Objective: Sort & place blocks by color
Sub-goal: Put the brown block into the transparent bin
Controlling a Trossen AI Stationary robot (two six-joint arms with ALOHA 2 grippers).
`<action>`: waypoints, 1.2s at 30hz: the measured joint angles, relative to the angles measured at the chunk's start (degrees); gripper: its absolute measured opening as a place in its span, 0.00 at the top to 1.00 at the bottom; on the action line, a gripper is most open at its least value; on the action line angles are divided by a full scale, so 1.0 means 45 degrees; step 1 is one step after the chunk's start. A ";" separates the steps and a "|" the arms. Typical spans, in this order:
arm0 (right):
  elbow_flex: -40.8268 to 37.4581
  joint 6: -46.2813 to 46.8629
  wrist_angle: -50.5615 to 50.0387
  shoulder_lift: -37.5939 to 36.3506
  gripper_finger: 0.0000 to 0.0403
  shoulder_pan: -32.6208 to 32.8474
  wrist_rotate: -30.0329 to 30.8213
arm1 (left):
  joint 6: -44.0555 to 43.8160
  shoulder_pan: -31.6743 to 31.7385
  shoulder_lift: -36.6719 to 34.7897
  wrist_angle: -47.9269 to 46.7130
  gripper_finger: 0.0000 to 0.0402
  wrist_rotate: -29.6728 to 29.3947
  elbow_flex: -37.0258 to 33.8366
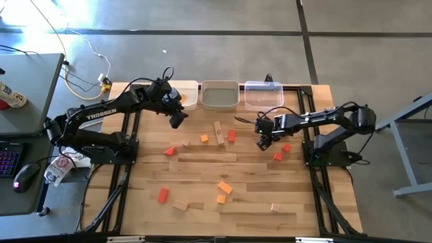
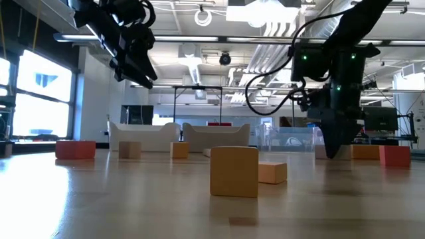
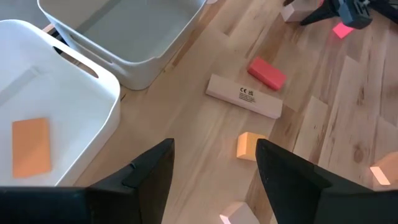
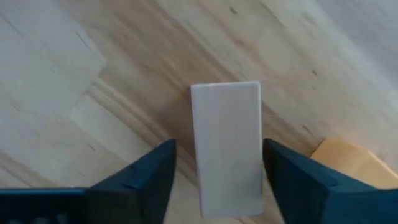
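My left gripper [image 1: 177, 119] [image 3: 214, 165] is open and holds nothing. It hovers above the table beside the white left bin [image 1: 186, 94], in which one orange block [image 3: 31, 147] lies flat. My right gripper [image 1: 263, 142] [image 4: 219, 152] is open and low at the table top [image 2: 335, 151]. Its fingers stand on either side of a pale wooden block [image 4: 225, 124] that lies flat on the table. Other blocks are scattered over the table: a pale bar [image 1: 219, 132], a red block [image 1: 231, 136], an orange cube [image 1: 204, 139] and a red wedge [image 1: 169, 151].
The three bins stand in a row at the far edge: white [image 1: 186, 94], grey-white [image 1: 220, 94] and clear [image 1: 263, 94]. Two red blocks [image 1: 282, 152] lie just beside my right gripper. Orange blocks [image 1: 224, 187], a red one [image 1: 162, 195] and pale ones [image 1: 180, 205] lie nearer the near edge.
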 joint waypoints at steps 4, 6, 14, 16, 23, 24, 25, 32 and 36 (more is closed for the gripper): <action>0.0000 -0.0005 0.0100 0.0096 0.72 -0.0010 -0.0216 | -0.0028 0.0000 0.0000 -0.0005 0.47 0.0000 0.0000; 0.0005 -0.0010 0.0109 0.0086 0.75 -0.0010 -0.0216 | -0.0297 0.0000 0.0000 -0.0015 0.47 0.0000 0.0000; -0.0005 -0.0112 0.0644 -0.0309 0.75 -0.0173 -0.0222 | -0.0914 -0.0192 0.0005 -0.1072 0.47 0.0000 0.0000; -0.0005 -0.0221 0.1010 -0.0498 0.75 -0.0246 -0.0219 | -0.0969 -0.0410 0.0005 -0.1519 0.47 0.0003 0.0000; -0.0005 -0.0934 0.2569 -0.1394 0.75 -0.0806 -0.0169 | -0.1120 -0.1689 0.0005 -0.2891 0.47 0.0000 -0.0005; -0.0005 -0.1095 0.2776 -0.1538 0.75 -0.0929 -0.0174 | -0.1189 -0.1905 0.0005 -0.3025 0.47 -0.0008 -0.0005; -0.0005 -0.1202 0.3032 -0.1658 0.75 -0.1047 -0.0144 | -0.1203 -0.2102 0.0005 -0.3153 0.47 -0.0005 -0.0005; -0.0005 -0.2173 0.4717 -0.2539 0.75 -0.1979 0.0588 | -0.1973 -0.3421 0.0005 -0.3725 0.47 -0.0028 -0.0005; -0.0005 -0.2725 0.5571 -0.2909 0.75 -0.2545 0.1144 | -0.2478 -0.4025 0.0005 -0.3883 0.47 -0.0029 -0.0005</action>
